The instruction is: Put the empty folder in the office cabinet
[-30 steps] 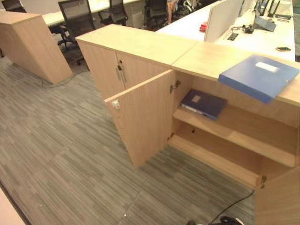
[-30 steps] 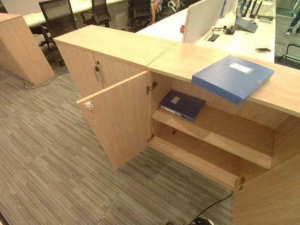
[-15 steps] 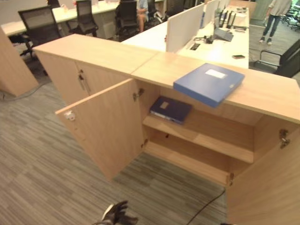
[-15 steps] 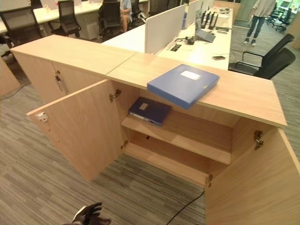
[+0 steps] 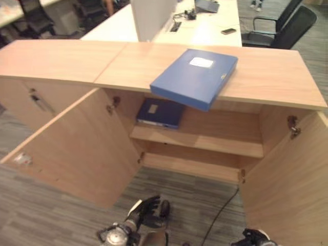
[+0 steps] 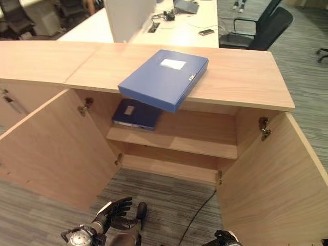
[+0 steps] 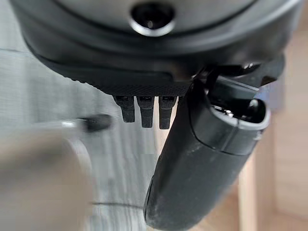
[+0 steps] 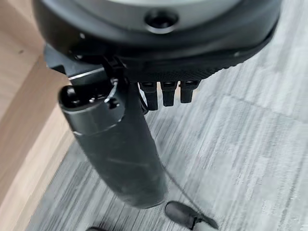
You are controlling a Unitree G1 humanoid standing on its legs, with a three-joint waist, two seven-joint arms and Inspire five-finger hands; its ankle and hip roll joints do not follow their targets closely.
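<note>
The left door (image 5: 77,148) of the office cabinet (image 6: 246,77) stands swung wide, and just past its lower edge the left hand (image 6: 115,212) hangs low over the carpet, its fingers spread and relaxed, holding nothing. Moving across, a dark blue folder (image 6: 137,114) already lies flat at the left end of the upper shelf (image 6: 195,143), while the empty folder (image 6: 164,78), the lighter blue one with a white label, rests on the cabinet's worktop (image 6: 241,66) with its near corner jutting over the front edge, directly above that shelf. Further right, the right hand (image 8: 120,144) hangs low by the open right door (image 6: 277,179); its thumb points straight down and the fingers are spread open, gripping nothing. To do this step well, the overhanging corner seems the best place to take hold: one hand could come up beneath it while the other steadies the far side, so the folder lifts level rather than sliding off. The free stretch of shelf to the right of the dark folder looks the sensible target, and the folder should probably be tilted flat and fed in edge-first, keeping clear of both doors and their hinges (image 6: 264,128).
</note>
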